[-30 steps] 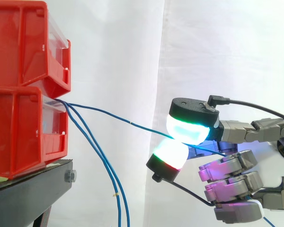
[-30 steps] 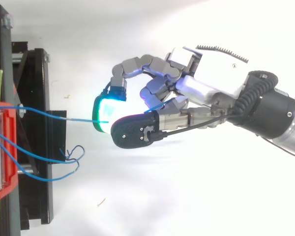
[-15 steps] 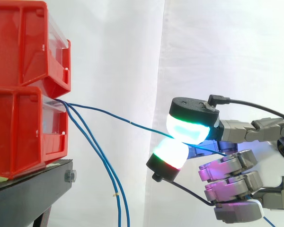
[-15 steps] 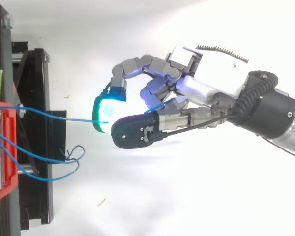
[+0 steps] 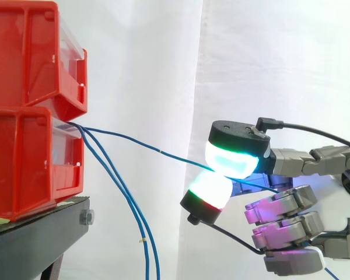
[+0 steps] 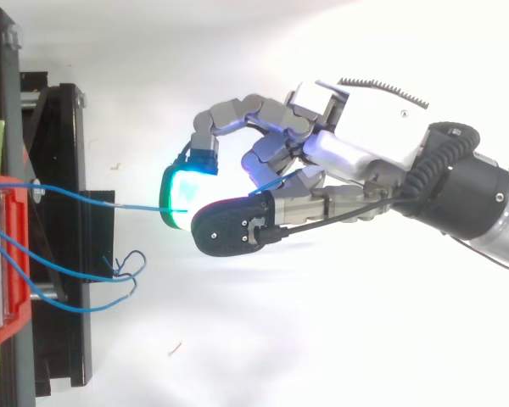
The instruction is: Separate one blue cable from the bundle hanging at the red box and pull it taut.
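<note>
Blue cable (image 5: 163,153) from the red box (image 5: 23,157) is being pinched between glowing pads (image 5: 230,160) of the hand (image 6: 348,153), clear of the hanging bundle (image 5: 142,239). A straight, gentle pull is being called for — sag is showing.

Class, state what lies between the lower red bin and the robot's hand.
In the side view, one blue cable spans it, from the lower red bin to the hand, pinched between fingertips; white curtain behind.

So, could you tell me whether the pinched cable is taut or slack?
Nearly taut: the blue cable runs in a slight bow from the red box to the pinching fingers of the hand.
</note>
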You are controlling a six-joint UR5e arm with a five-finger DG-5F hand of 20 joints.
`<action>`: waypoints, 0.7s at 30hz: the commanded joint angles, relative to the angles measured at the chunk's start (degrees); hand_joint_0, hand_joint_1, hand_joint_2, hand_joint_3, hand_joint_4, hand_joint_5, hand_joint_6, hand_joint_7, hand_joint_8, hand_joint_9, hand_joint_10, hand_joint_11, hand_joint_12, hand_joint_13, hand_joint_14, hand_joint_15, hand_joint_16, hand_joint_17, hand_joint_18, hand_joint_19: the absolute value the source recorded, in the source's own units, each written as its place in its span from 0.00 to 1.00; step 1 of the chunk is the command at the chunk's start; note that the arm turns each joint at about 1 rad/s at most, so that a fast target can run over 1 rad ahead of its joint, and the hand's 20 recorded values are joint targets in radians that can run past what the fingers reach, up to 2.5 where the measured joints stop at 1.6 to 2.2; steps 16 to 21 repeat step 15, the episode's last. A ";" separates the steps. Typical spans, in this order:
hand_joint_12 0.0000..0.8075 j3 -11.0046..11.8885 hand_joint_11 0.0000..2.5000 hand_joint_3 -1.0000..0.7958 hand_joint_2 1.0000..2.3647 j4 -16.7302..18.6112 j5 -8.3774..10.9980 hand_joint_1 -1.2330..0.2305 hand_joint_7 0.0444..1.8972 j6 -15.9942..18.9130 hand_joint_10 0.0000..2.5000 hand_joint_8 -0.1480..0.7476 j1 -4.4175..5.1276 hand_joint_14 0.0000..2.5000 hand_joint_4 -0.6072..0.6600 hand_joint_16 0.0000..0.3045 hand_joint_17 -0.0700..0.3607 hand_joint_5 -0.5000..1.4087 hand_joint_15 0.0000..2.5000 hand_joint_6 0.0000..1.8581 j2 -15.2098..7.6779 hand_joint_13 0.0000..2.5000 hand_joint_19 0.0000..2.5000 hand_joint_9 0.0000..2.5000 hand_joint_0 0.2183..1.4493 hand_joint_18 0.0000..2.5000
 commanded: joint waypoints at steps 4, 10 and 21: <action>0.44 0.01 0.61 0.46 0.02 0.00 -0.03 0.32 0.63 0.00 0.70 0.50 -0.01 0.95 0.43 0.12 0.36 0.15 0.63 0.49 0.02 0.39 0.54 0.40 0.42 0.50; 0.44 0.01 0.62 0.46 0.02 0.00 -0.03 0.32 0.64 0.00 0.69 0.50 -0.01 0.94 0.43 0.12 0.36 0.15 0.63 0.49 -0.06 0.39 0.54 0.41 0.42 0.50; 0.44 0.01 0.62 0.46 0.02 0.00 -0.03 0.32 0.63 0.00 0.69 0.50 -0.01 0.94 0.43 0.12 0.36 0.15 0.63 0.49 0.02 0.39 0.53 0.41 0.42 0.49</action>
